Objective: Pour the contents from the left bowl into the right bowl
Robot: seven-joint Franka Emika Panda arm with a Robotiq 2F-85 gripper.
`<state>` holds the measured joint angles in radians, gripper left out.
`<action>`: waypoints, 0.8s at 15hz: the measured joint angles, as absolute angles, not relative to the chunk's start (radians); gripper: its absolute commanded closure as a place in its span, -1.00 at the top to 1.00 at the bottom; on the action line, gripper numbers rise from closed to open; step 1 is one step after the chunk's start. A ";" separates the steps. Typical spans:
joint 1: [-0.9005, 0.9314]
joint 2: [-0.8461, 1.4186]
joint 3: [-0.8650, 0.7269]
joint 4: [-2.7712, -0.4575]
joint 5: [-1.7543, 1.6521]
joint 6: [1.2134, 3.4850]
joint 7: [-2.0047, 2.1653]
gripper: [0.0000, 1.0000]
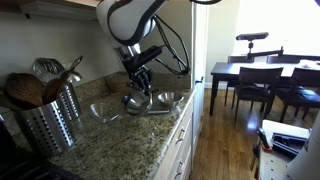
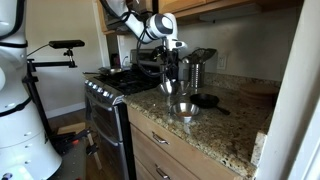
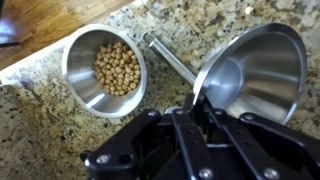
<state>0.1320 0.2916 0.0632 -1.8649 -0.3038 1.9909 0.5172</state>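
In the wrist view my gripper (image 3: pixel 198 103) is shut on the near rim of the right bowl (image 3: pixel 255 65), the wide shiny steel one. That bowl is tilted toward the left bowl and looks empty inside. The left bowl (image 3: pixel 75 50), smaller and silvery, sits on the counter just beside it and holds the contents (image 3: pixel 115 68), a heap of tan-brown round bits. In both exterior views the gripper (image 1: pixel 141 84) (image 2: pixel 170 76) hangs low over the counter at the right bowl (image 1: pixel 136 102) (image 2: pixel 168 89). The left bowl (image 1: pixel 171 98) (image 2: pixel 185 108) stands next to it.
A thin metal rod (image 3: pixel 170 55) lies between the two bowls. A clear glass bowl (image 1: pixel 103 112) and a steel utensil holder (image 1: pixel 50 122) stand on the granite counter (image 1: pixel 120 145). A small black frying pan (image 2: pixel 206 100) sits nearby. A stove (image 2: pixel 105 85) adjoins the counter.
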 measured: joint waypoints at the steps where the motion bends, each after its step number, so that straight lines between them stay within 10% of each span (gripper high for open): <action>1: 0.131 0.291 0.063 -1.874 -0.277 2.011 0.503 -0.84; 12: 0.130 0.290 0.063 -1.972 -0.098 2.115 0.364 -0.64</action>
